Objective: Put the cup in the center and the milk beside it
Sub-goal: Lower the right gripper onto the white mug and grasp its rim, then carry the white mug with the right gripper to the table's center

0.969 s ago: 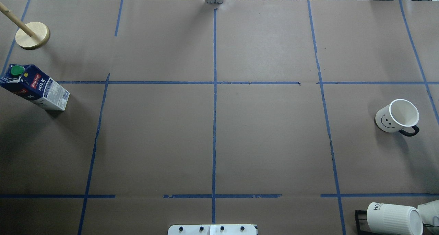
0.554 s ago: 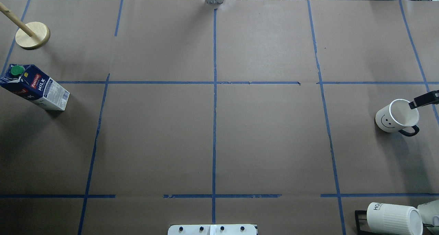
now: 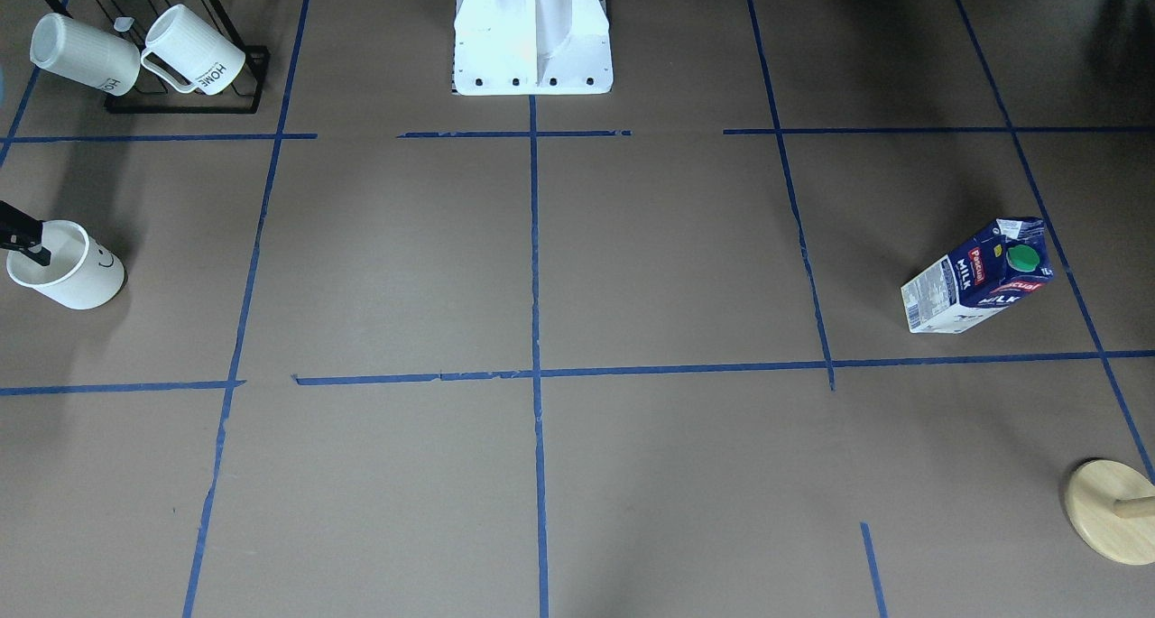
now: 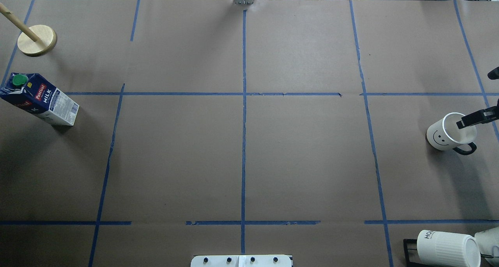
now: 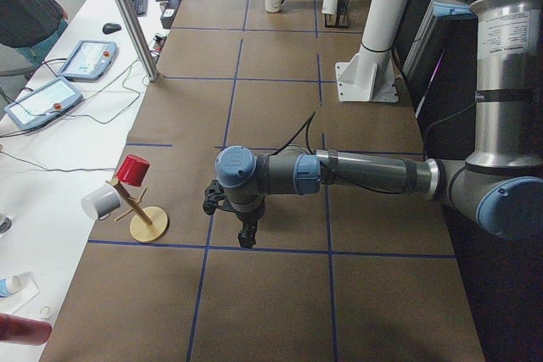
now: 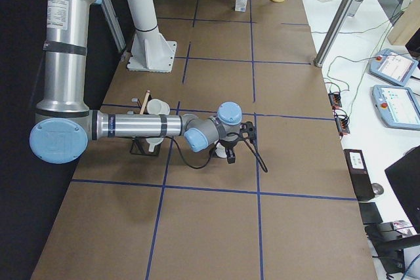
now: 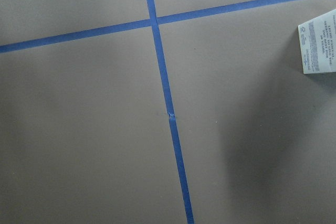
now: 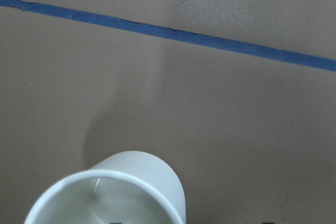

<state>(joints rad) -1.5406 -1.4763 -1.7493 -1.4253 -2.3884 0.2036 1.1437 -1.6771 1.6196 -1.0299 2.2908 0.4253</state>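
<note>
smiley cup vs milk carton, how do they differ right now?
The cup is round, white and open-topped; the milk is a boxy blue-and-white carton with a green cap. The milk stands taller than the cup. Cup sits at the robot's right, milk at its left. Both stand upright.

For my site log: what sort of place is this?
Probably a robotics lab workbench: a paper-covered table gridded with blue tape, a large robot arm reaching over it, and teach pendants lying alongside.
</note>
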